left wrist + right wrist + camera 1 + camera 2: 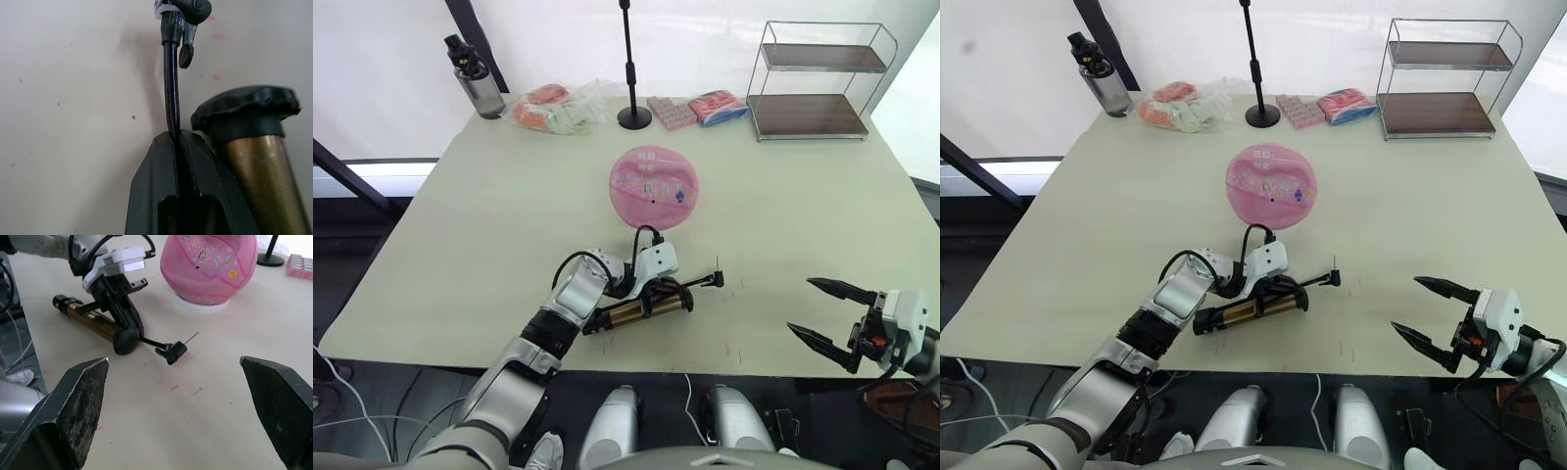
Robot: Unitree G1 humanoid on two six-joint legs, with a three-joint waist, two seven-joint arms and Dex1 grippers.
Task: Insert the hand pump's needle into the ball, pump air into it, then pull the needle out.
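Nearest, at the near right corner of the pale cream table (489,225), the right gripper (830,313) hangs with its two black fingers spread wide apart and nothing between them; it touches none of the task's things. Toward the middle of the near edge lies the hand pump with its gold metallic barrel (641,311) flat on the tabletop, one black end cap pointing to the robot's left and the other, a rounded black cap, beside the left gripper (128,319). That gripper's fingers are closed on the thin black hose (170,83), pinching it just beside the rounded cap; the fingers cover the hose's root, so where it joins the barrel is hidden. The hose runs out to a small black fitting from which the thin silver needle (191,338) sticks up at a slant, clear of the ball and not inserted; in the head views it is barely a hairline. Beyond, near the table's centre, the pink ball with small printed pictures (654,186) rests on a white ring, its tiny black valve hole visible. Along the far edge stand a dark-capped water bottle (477,80), wrapped pink and pale packets (558,108), a black stand on a round base (632,93), more pink packets (697,110), and a two-tier wire shelf (813,83).
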